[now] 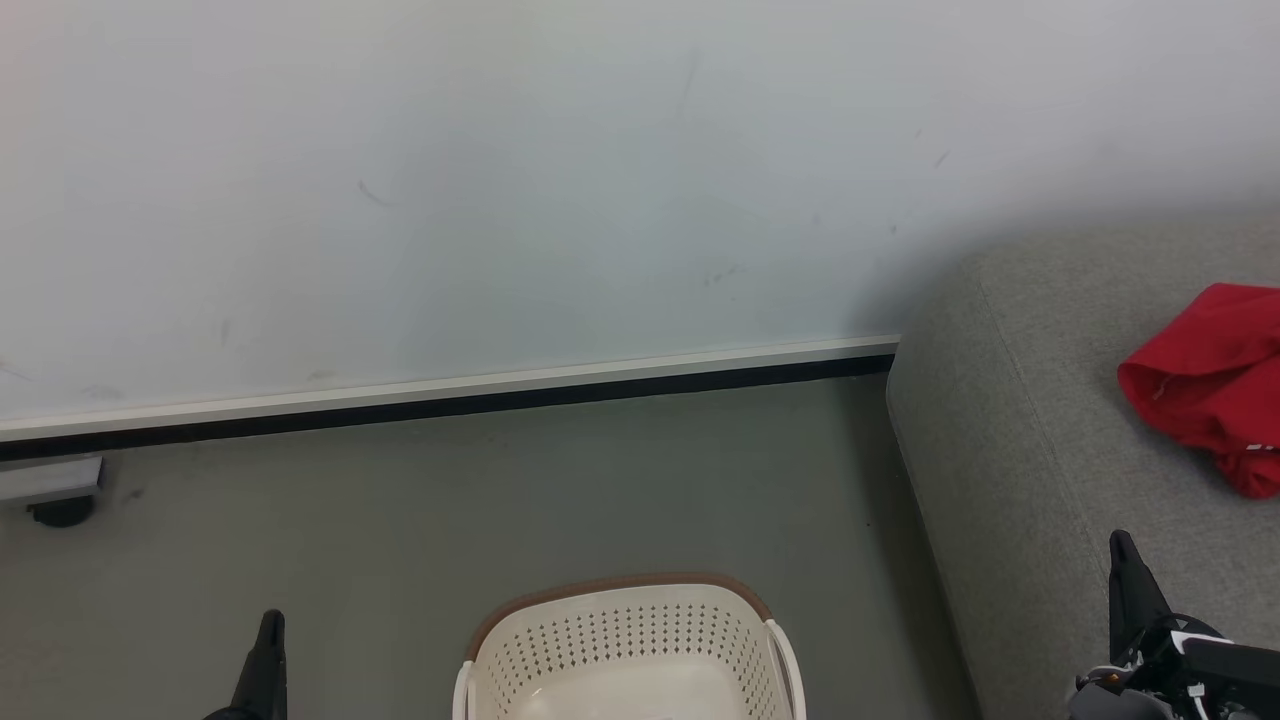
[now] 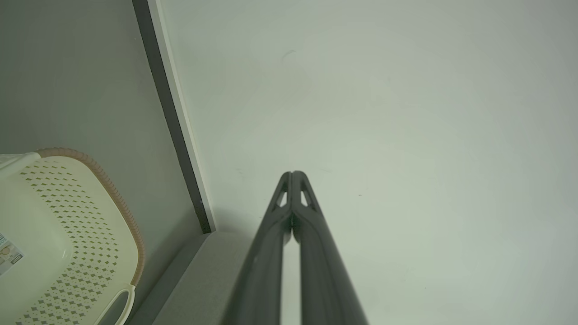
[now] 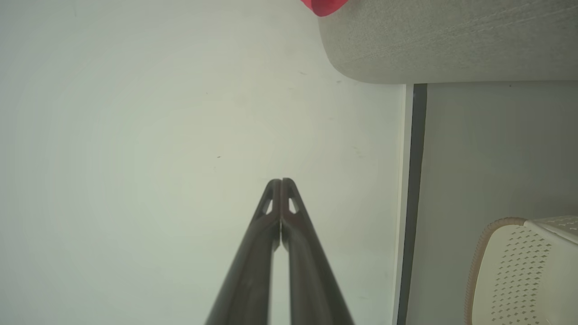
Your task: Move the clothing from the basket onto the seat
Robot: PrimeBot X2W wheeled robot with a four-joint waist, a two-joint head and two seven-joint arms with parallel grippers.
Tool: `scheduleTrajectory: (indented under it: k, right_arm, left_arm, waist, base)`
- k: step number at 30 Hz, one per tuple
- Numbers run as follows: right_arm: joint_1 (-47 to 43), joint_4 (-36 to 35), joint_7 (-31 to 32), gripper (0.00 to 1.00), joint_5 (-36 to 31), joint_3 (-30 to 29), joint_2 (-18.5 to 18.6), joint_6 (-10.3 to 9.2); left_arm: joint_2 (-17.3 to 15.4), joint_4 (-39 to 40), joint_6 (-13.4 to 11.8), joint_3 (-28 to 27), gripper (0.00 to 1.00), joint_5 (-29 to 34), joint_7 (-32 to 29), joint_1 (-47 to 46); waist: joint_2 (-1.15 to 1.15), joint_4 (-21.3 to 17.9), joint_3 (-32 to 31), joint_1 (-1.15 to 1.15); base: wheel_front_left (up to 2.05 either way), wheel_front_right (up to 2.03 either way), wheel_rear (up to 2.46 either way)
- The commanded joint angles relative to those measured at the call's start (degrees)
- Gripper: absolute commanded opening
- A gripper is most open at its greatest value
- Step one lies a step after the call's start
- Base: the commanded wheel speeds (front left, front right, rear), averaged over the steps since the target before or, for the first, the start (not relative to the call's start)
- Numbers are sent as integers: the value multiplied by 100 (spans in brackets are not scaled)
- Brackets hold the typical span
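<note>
Rightward, clothing (image 1: pixel 1210 385) lies on the seat (image 1: pixel 1040 420); left gripper (image 2: pixel 292 174) and right gripper (image 3: pixel 281 180), fingertips together, flank the basket (image 1: pixel 620 640).

Head view: pale off-white wall (image 1: pixel 500 180) across the upper half of the frame, faint dark scuffs scattered over it, soft shadow at upper right above the grey upholstered seat (image 1: pixel 1020 420), whose rounded end stands against the wall at right. Skirting (image 1: pixel 450 395) runs slightly uphill from left edge to right of centre, pale strip over black strip; below it smooth grey-green floor (image 1: pixel 500 500), matt, small specks near the skirting. Far left, at the wall foot: pale flat piece (image 1: pixel 50 478) on a dark round foot (image 1: pixel 62 512), cut by the frame edge; lighting even and diffuse.
</note>
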State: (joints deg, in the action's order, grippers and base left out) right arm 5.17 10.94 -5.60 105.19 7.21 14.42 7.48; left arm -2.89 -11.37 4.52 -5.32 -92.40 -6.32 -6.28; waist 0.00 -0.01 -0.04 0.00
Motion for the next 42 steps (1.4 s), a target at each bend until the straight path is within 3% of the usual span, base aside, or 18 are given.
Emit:
scheduleTrajectory:
  k: [1, 42]
  right_arm:
    - [-10, -3, -21, 0, 38, 19, 47, 2]
    - [-6, -40, -122, 0, 134, 133, 138, 2]
  left_arm:
    - [3, -24, 36, -27, 0, -13, -18, -61]
    - [3, -21, 35, -27, 0, -13, -18, -59]
  waist:
    - [0, 0, 0, 0]
    - [0, 0, 1, 0]
  base:
    - [0, 0, 0]
    - [0, 0, 0]
